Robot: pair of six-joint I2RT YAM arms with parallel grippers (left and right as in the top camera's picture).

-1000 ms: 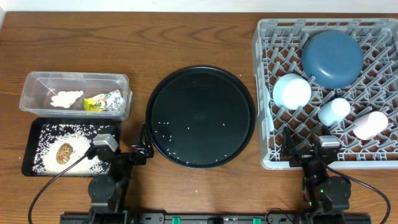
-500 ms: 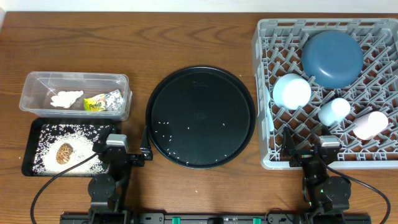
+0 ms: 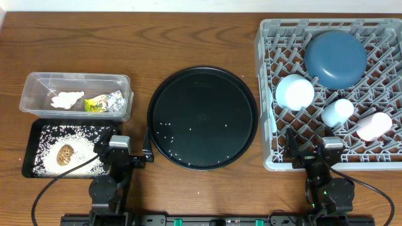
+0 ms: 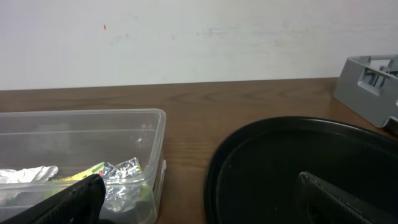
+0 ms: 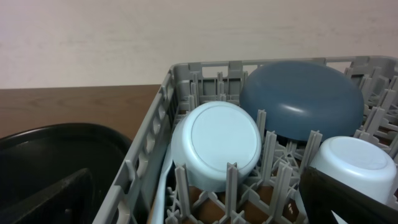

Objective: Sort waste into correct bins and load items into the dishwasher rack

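Note:
The clear tub (image 3: 75, 80) holds white tissue (image 3: 67, 99), a yellow wrapper (image 3: 95, 105) and silver foil (image 3: 115, 99); the foil (image 4: 121, 174) also shows in the left wrist view. The black rectangular tray (image 3: 38, 129) holds rice grains (image 3: 63, 133) and the brown food piece (image 3: 65, 154). The grey rack (image 3: 267, 37) holds the dark-blue bowl (image 3: 336, 58), pale-blue bowl (image 3: 294, 91), light-blue cup (image 3: 337, 111) and pink cup (image 3: 374, 125). A white spoon (image 5: 163, 186) lies inside its left wall. I cannot make out the chopstick. My left gripper (image 4: 205, 205) is open and empty between tub and round tray. My right gripper (image 5: 199, 208) is open and empty at the rack's front left corner.
The large round black tray (image 3: 202, 88) sits mid-table with a few rice grains on it; it also shows in the left wrist view (image 4: 280, 162). Bare wooden table (image 3: 138, 44) lies behind it. A white wall stands beyond the table's far edge.
My left gripper has turned a little in place. The right arm has not moved.

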